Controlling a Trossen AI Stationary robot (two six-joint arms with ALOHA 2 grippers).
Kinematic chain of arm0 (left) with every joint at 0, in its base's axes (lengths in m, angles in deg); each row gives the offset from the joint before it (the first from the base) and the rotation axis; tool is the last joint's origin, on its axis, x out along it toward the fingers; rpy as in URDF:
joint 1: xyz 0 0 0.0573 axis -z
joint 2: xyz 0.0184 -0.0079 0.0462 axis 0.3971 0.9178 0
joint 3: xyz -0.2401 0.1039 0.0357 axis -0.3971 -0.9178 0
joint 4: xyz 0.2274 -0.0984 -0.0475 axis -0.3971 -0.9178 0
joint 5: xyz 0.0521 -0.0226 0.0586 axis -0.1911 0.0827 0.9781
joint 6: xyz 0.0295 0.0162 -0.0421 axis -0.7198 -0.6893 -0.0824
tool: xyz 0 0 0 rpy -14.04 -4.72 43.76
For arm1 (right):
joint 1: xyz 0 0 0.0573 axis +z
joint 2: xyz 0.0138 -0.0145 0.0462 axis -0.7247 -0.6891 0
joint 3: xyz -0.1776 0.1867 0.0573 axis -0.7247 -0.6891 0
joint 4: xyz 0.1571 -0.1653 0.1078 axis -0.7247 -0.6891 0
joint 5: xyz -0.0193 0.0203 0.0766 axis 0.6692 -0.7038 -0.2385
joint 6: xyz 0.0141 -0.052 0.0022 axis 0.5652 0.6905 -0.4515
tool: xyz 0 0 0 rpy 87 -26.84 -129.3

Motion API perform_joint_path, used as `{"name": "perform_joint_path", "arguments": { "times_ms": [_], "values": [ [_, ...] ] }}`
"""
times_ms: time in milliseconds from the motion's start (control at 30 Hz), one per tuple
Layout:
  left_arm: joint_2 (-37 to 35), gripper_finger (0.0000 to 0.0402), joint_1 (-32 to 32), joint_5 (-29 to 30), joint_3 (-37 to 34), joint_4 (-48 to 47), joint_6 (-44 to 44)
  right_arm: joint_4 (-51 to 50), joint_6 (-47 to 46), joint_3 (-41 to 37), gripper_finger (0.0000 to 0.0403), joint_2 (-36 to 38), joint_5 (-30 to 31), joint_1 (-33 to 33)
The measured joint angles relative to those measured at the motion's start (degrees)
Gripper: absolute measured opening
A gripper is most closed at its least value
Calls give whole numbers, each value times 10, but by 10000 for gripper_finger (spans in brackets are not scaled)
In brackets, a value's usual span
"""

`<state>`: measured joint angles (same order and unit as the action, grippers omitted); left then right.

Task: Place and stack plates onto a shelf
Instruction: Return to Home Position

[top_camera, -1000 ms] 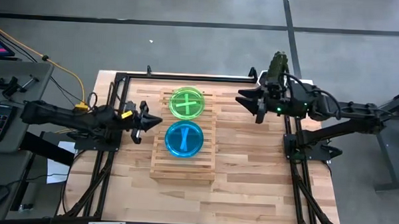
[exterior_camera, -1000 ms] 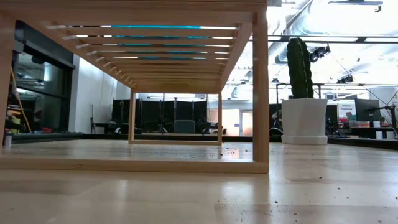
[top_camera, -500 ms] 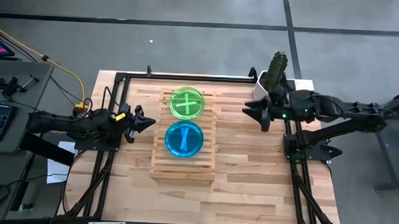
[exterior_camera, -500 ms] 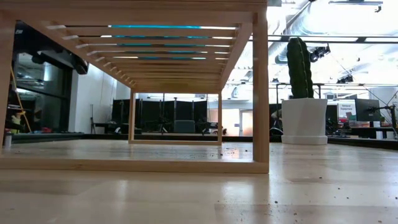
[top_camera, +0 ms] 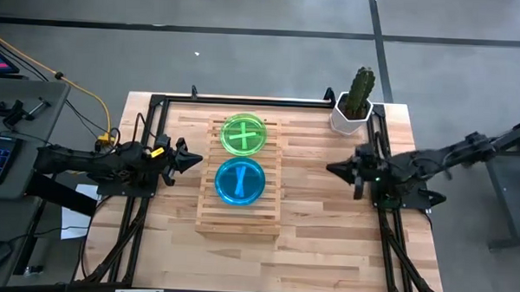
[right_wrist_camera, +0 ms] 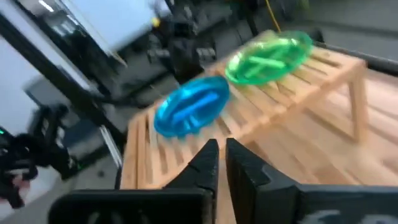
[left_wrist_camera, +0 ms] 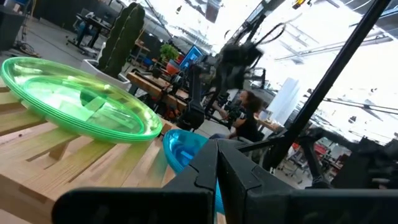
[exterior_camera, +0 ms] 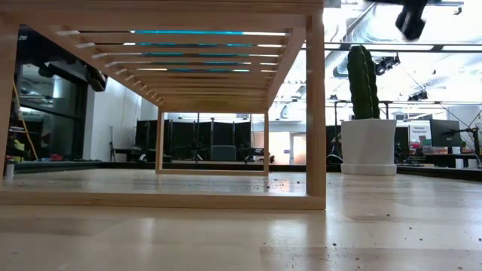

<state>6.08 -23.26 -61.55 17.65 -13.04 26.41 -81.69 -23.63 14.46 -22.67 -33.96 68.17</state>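
The shelf is a light wooden slatted rack standing in the middle of the table. Lime green plates sit stacked on the slats at its far end. A cyan blue plate rests on the slats just nearer. My left gripper hovers shut left of the shelf, pointing at it, with green plates and blue plate ahead of it. My right gripper hangs shut right of the shelf, facing blue plate and green plates. Neither holds anything.
A cactus in a white pot stands at the table's far right corner, also in the low view. Black frame rails run along the far, left and right sides. Bare planks lie near of the shelf.
My right gripper has drawn away from the cactus toward the table's near edge and has shut its fingers, which stood half open a second ago. My left gripper has pulled back a little toward the table's left edge. The plates have not moved.
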Motion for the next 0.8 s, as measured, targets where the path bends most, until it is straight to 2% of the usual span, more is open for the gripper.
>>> {"name": "perform_joint_path", "arguments": {
  "times_ms": [100,167,267,367,433,533,667,800],
  "values": [
    [0,1,0,0,0,0,0,191,50,-128,4,48,-20,-44],
    [0,1,0,0,0,0,0,278,58,-200,4,77,-83,-91],
    [0,1,0,0,0,-2,0,341,42,-285,1,119,-183,-158],
    [0,1,0,0,0,-3,0,372,17,-347,1,167,-237,-195],
    [0,1,0,0,0,-3,0,384,17,-377,0,196,-256,-202],
    [0,1,0,0,0,-3,0,326,50,-378,0,230,-252,-199],
    [0,1,0,0,0,-3,0,285,110,-380,0,253,-215,-197],
    [0,1,0,0,0,-3,0,236,122,-380,0,255,-191,-197]
  ]
}}
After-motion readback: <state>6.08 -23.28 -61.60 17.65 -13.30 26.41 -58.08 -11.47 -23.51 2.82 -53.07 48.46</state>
